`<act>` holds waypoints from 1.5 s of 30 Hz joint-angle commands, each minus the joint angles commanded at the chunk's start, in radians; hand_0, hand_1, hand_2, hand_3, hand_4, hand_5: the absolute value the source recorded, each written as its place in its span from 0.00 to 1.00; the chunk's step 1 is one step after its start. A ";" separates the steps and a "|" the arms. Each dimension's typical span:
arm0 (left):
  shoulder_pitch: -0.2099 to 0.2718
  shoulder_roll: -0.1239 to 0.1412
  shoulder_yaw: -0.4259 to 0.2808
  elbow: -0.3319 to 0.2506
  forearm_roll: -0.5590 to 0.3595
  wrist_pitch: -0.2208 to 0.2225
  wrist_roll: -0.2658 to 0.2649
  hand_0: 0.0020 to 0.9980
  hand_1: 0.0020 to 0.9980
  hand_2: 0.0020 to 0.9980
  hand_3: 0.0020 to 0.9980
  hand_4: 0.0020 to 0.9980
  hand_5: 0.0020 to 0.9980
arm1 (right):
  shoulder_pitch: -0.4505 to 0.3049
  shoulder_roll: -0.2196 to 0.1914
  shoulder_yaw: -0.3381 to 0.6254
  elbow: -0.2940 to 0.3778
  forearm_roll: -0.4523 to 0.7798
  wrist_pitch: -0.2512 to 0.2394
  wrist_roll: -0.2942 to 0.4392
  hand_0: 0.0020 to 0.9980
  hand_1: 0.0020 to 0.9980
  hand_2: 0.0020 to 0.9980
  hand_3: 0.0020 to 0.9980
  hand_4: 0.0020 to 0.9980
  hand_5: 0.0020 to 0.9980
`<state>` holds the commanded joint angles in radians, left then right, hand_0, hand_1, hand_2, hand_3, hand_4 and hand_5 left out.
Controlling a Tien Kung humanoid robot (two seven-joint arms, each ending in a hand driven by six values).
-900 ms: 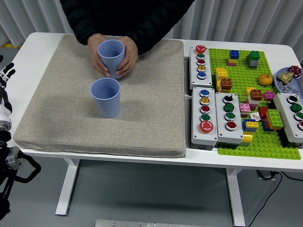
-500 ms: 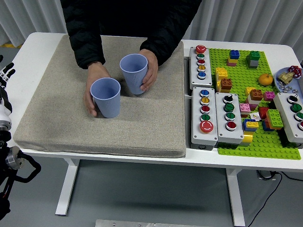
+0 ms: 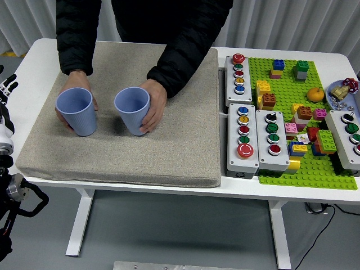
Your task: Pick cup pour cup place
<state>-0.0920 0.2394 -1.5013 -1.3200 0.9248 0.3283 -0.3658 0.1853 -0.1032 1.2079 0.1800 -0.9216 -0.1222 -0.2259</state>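
You have two blue ribbed cups upright on the grey mat [image 3: 185, 140], both empty as far as their open mouths show. The left cup [image 3: 76, 111] sits at about 9 o'clock on the mat, the right cup [image 3: 133, 110] just beside it toward the centre. A person in a black jacket holds one in each hand. Your robot's left hand [image 3: 7, 87] rests at the far left edge, off the table; you cannot tell its finger state. At 3 o'clock, button boxes [image 3: 243, 138] adjoin a green brick baseplate [image 3: 332, 175].
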 joint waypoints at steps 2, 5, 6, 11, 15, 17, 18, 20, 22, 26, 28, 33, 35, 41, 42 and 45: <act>0.000 -0.001 0.000 0.000 0.000 0.000 -0.001 0.76 0.78 0.94 0.93 0.77 1.00 | 0.001 0.000 0.000 0.000 -0.001 0.000 0.000 0.74 0.71 0.73 0.64 0.22 0.41; 0.000 0.000 0.001 0.001 0.000 -0.001 -0.001 0.76 0.78 0.94 0.93 0.77 1.00 | 0.000 0.000 0.000 0.000 0.000 0.000 0.000 0.74 0.71 0.73 0.64 0.22 0.41; 0.000 0.000 0.001 0.001 0.000 -0.001 -0.001 0.76 0.78 0.94 0.93 0.77 1.00 | 0.000 0.000 -0.001 0.000 0.002 0.000 0.000 0.74 0.71 0.73 0.64 0.22 0.41; 0.001 0.000 0.002 0.001 0.000 -0.001 0.000 0.76 0.78 0.94 0.93 0.77 1.00 | -0.002 0.000 -0.003 0.000 0.003 0.000 0.000 0.74 0.71 0.73 0.64 0.22 0.41; 0.003 -0.001 0.002 0.002 0.000 -0.001 -0.001 0.77 0.78 0.94 0.93 0.77 1.00 | -0.005 0.001 -0.003 0.000 0.001 0.000 -0.001 0.74 0.71 0.73 0.64 0.22 0.41; 0.004 0.000 0.003 0.002 -0.001 -0.002 -0.001 0.77 0.78 0.94 0.93 0.77 1.00 | -0.006 0.001 -0.003 0.000 0.000 0.000 -0.001 0.74 0.71 0.73 0.64 0.22 0.41; 0.004 0.000 0.003 0.002 -0.001 -0.002 -0.001 0.77 0.78 0.94 0.93 0.77 1.00 | -0.006 0.001 -0.003 0.000 -0.001 0.000 -0.001 0.74 0.71 0.73 0.64 0.22 0.41; 0.006 0.000 0.003 0.002 0.000 -0.002 0.000 0.76 0.78 0.94 0.92 0.77 1.00 | -0.007 0.002 -0.002 0.000 -0.002 0.000 -0.001 0.74 0.71 0.73 0.64 0.22 0.41; 0.006 0.000 0.003 0.002 0.003 -0.006 0.000 0.76 0.78 0.94 0.92 0.77 1.00 | -0.007 0.001 -0.002 0.000 -0.001 0.000 0.000 0.74 0.71 0.73 0.64 0.22 0.41; 0.005 0.001 0.001 0.001 0.033 -0.033 0.008 0.78 0.80 0.96 0.96 0.89 0.84 | -0.005 0.001 -0.003 0.000 0.001 0.000 0.000 0.74 0.71 0.73 0.64 0.22 0.41; 0.005 0.001 -0.001 0.000 0.054 -0.047 0.013 0.78 0.80 0.96 0.96 0.89 0.84 | -0.004 0.001 -0.003 0.000 0.001 -0.001 0.001 0.74 0.71 0.73 0.64 0.22 0.41; 0.007 0.002 -0.008 -0.005 0.138 -0.088 0.034 0.81 0.83 1.00 1.00 0.98 0.62 | -0.002 0.000 -0.003 0.000 0.002 -0.001 0.001 0.74 0.71 0.73 0.64 0.22 0.41; 0.009 0.003 -0.010 -0.006 0.164 -0.101 0.043 0.81 0.83 1.00 1.00 0.98 0.62 | -0.002 0.000 -0.002 0.000 0.002 0.000 0.001 0.74 0.71 0.73 0.64 0.22 0.41; 0.025 0.010 -0.023 -0.013 0.196 -0.164 0.076 0.85 0.86 1.00 1.00 1.00 0.47 | 0.000 -0.001 -0.001 0.000 0.000 0.000 0.001 0.74 0.71 0.73 0.64 0.22 0.41; 0.029 0.011 -0.025 -0.015 0.188 -0.172 0.078 0.85 0.86 1.00 1.00 1.00 0.47 | 0.000 -0.001 -0.001 0.000 -0.001 0.000 0.001 0.74 0.71 0.73 0.64 0.22 0.41; 0.046 0.019 -0.032 -0.027 0.143 -0.202 0.084 0.86 0.87 1.00 1.00 1.00 0.45 | 0.001 -0.002 0.000 0.000 -0.001 0.000 0.000 0.74 0.71 0.73 0.64 0.22 0.41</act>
<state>-0.0463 0.2582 -1.5332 -1.3472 1.0677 0.1260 -0.2816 0.1867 -0.1049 1.2079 0.1800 -0.9227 -0.1222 -0.2255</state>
